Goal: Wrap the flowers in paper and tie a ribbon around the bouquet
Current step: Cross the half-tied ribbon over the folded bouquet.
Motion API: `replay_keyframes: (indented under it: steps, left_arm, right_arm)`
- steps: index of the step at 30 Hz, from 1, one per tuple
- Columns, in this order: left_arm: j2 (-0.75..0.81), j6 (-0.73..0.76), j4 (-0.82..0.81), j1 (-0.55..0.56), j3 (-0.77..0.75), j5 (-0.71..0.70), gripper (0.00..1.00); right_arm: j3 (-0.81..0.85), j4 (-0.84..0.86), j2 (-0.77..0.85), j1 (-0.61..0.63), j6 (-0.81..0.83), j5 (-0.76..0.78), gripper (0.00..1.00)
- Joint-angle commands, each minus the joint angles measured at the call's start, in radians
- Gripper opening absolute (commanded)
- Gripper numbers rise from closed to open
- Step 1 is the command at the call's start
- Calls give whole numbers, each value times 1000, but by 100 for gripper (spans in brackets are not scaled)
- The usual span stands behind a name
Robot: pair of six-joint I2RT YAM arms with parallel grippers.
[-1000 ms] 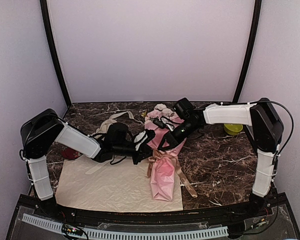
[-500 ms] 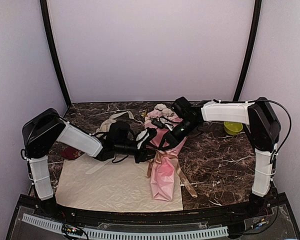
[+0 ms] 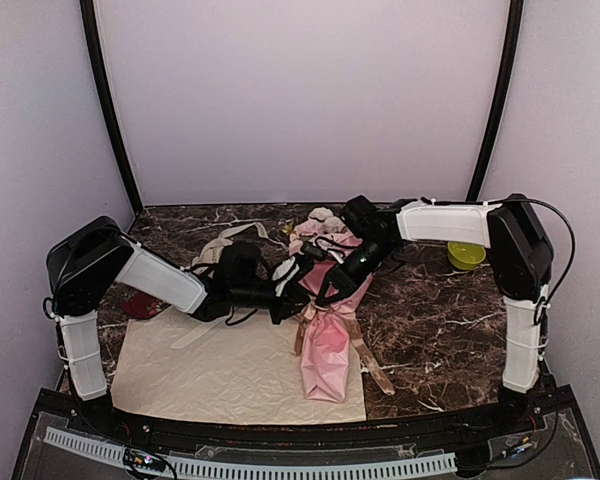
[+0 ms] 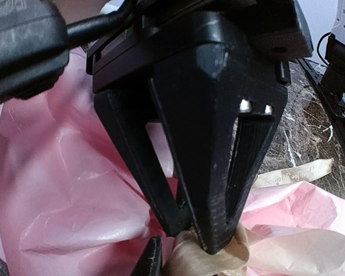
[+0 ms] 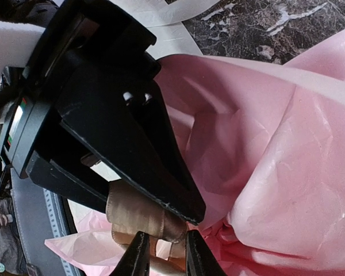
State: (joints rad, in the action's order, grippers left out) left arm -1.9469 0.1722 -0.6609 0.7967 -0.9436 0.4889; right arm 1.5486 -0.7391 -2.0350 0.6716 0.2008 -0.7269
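Right tool and left tool both pinch ribbon at bouquet's waist.

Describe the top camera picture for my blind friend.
The left arm and right arm meet over a pink paper bouquet, at the tan ribbon around its middle. It lies on a marble table, partly on a cream sheet.

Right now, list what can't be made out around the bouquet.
Flowers: top view, mostly behind the right arm.
Ribbon knot: tiny from above; each wrist view has the other gripper in front.
Left gripper: tips sunk in ribbon, right wrist view; grip unclear.
Right gripper: same in the left wrist view.
Red thing: top view, half under the left arm.
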Motion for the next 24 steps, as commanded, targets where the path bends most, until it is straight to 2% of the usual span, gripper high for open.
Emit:
replay_keyframes:
  steps: [1, 5, 10, 13, 18, 24]
  left_arm:
    - [22, -38, -59, 0, 15, 56, 15]
    - [36, -63, -113, -13, 44, 101, 18]
    - [42, -43, -89, -17, 48, 110, 18]
    - [42, -38, -83, -17, 46, 110, 14]
    - [39, -35, -74, -17, 42, 116, 14]
    - [40, -30, -69, -17, 43, 128, 10]
  right_arm:
    - [31, -19, -23, -3, 23, 19, 22]
    - [30, 4, -8, -4, 14, 53, 21]
    - [31, 12, -1, -6, 5, 69, 16]
    - [33, 12, -2, -7, 2, 66, 16]
    - [43, 14, 11, -17, -6, 36, 21]
    - [35, 55, 17, -41, -41, 63, 16]
